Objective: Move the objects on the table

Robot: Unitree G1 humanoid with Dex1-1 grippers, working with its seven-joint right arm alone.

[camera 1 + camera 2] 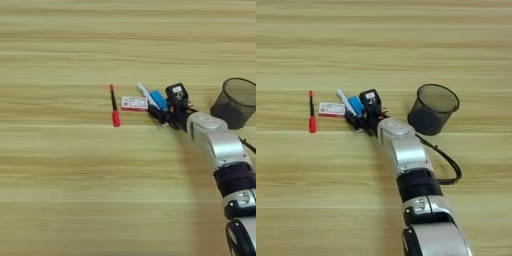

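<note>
While the end effector (pixel 161 114), grip state indiscernible, reaches the blue block (pixel 159 99) and white marker (pixel 147 94) at centre, the mesh cup (pixel 433 109) waits at right on the desk (pixel 75 190).

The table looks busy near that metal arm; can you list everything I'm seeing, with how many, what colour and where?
Pen: one, thin black body with red cap, lying furthest left of the group.
Box: one, small, white and red, flat on the wood just right of the pen.
Marker: one, white, lying slanted right of the box; its lower end is hidden by the gripper.
Block: one, blue, oblong, beside the marker, at the gripper.
Mesh cup: one, black, upright, right of the group.
Table: one, light yellowish wood grain, fills the view.
Right gripper: one, black, on a silver forearm, at the marker and block.
</note>
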